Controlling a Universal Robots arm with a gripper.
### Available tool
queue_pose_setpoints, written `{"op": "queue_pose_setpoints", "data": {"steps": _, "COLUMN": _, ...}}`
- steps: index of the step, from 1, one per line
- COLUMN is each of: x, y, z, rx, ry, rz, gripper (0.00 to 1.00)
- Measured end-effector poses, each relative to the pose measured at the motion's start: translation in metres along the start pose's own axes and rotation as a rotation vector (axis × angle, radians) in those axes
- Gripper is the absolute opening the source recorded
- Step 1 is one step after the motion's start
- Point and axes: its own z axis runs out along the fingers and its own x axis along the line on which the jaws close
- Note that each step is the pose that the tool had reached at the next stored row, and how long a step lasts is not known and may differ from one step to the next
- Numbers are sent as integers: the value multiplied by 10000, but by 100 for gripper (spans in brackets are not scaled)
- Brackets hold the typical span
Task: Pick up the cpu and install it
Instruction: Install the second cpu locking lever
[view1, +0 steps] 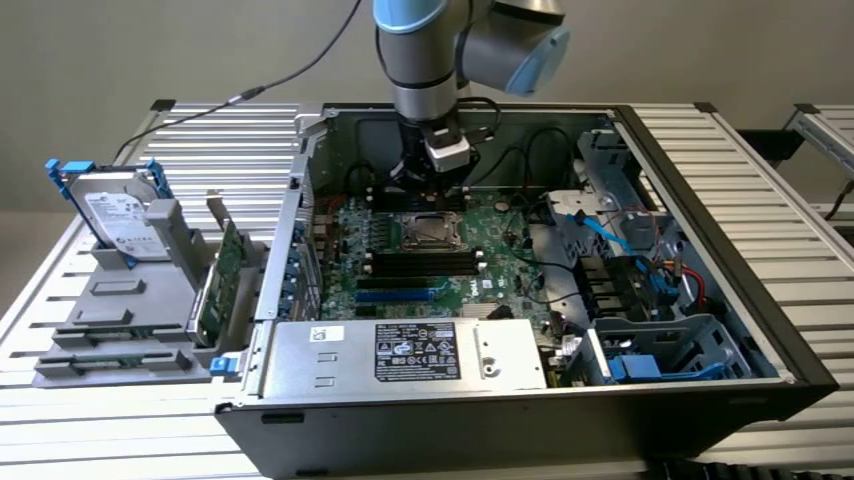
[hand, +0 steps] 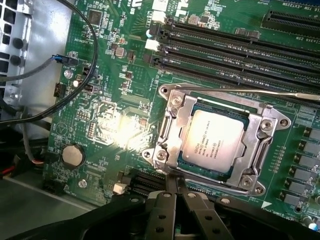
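Note:
The cpu (hand: 212, 142) is a small square chip with a silvery top. It lies flat inside the metal socket frame (hand: 170, 125) on the green motherboard (hand: 115, 75). In the exterior view the cpu (view1: 427, 232) sits in the middle of the open computer case (view1: 707, 190). My gripper (hand: 176, 189) is shut with nothing between its fingers. Its tips hover just beside one edge of the socket frame, a little off the chip. In the exterior view the gripper (view1: 427, 192) hangs straight down from the arm, just behind the socket.
A silver hard drive (view1: 118, 215) with blue brackets stands in a grey holder (view1: 120, 330) at the exterior view's left, outside the case. The metal power supply box (view1: 400, 350) fills the case's front. Black memory slots (hand: 235, 45), loose cables (hand: 75, 55) and a drive cage (view1: 667, 345) surround the socket.

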Motion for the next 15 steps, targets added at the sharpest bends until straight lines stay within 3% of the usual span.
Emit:
{"op": "queue_pose_setpoints", "data": {"steps": 9, "x": 22, "y": 16, "z": -143, "rx": 43, "ry": -204, "rz": 12, "gripper": 11}}
{"op": "queue_pose_setpoints", "data": {"steps": 15, "x": 33, "y": 110, "z": -217, "rx": 107, "ry": -464, "rz": 29, "gripper": 11}}
